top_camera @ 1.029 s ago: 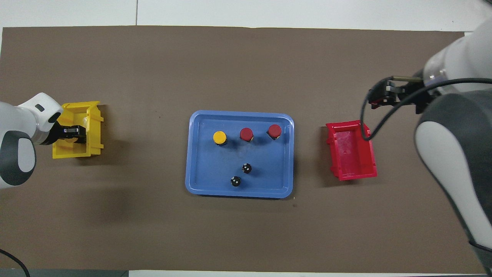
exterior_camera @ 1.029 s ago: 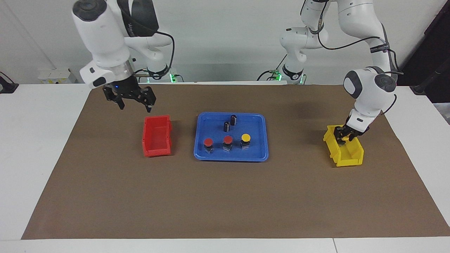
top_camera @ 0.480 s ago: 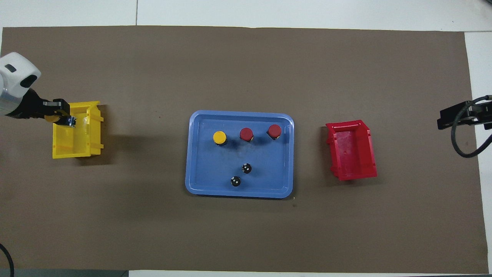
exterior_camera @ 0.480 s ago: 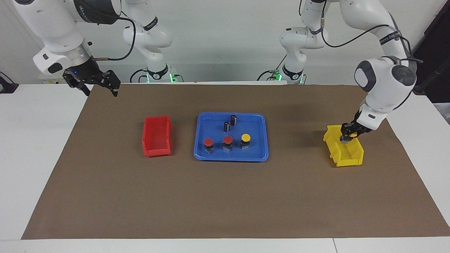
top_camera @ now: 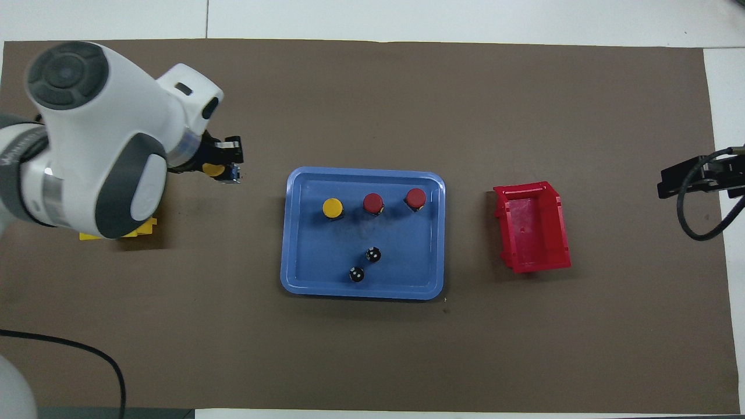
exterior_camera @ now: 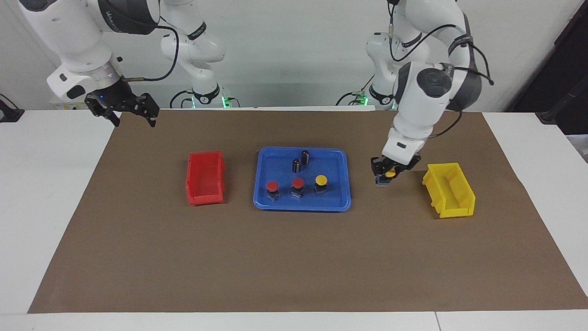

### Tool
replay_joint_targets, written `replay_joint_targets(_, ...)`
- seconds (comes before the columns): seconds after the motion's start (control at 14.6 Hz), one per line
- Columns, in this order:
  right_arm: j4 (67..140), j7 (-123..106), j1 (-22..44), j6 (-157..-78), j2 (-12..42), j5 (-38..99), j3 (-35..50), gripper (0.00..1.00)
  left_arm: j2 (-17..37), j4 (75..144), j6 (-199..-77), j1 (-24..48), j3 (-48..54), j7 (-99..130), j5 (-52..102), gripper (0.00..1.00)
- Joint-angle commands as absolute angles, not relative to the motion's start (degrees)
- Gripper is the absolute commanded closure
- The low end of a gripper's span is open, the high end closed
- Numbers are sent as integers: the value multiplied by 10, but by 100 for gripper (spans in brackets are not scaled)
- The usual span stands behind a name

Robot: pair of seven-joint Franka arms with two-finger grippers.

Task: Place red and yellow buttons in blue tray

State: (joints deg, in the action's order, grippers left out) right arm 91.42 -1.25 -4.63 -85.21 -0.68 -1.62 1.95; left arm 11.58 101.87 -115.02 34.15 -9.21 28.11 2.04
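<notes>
The last yellow button (exterior_camera: 389,174) is pinched in the left gripper (exterior_camera: 385,177) jaws, up between yellow bin (exterior_camera: 449,190) and blue tray (exterior_camera: 347,184), presumably tray-bound. Right gripper (exterior_camera: 133,115) waits over the mat's side edge, jaws wide.

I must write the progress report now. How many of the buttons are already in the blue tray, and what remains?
Done: two red buttons and one yellow button stand in the blue tray. In hand: the left gripper is shut on the last yellow button, over the mat between the yellow bin and the tray. Left: set it in the tray. The right gripper waits open.
</notes>
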Motion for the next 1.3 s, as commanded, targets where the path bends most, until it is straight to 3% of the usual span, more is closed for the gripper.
replay_joint_targets(0.0,925,-26,-54,-854,-18,-12,24,0,111,1101,-1241,384,-102,296,37,99)
replay_joint_targets(0.14,925,-26,-53,-854,-17,-13,24,0,111,1146,-1293,407,-102,311,40,99)
replay_joint_targets(0.62,925,-27,-53,-854,-18,-13,24,0,121,1152,-1296,426,-102,323,50,98)
replay_joint_targets(0.69,925,-27,-53,-854,-17,-13,24,0,125,1156,-1302,430,-102,323,50,91)
replay_joint_targets(0.75,925,-27,-53,-853,-17,-13,24,0,128,1158,-1311,430,-102,320,50,61)
replay_joint_targets(0.82,925,-27,-53,-853,-18,-13,24,0,129,1158,-1310,428,-102,317,50,19)
replay_joint_targets(0.96,925,-27,-53,-854,-18,-13,24,0,130,1147,-1299,429,-104,319,49,1)
replay_joint_targets(1.24,925,-28,-53,-853,-18,-13,24,0,117,1052,-1173,385,-119,309,43,0)
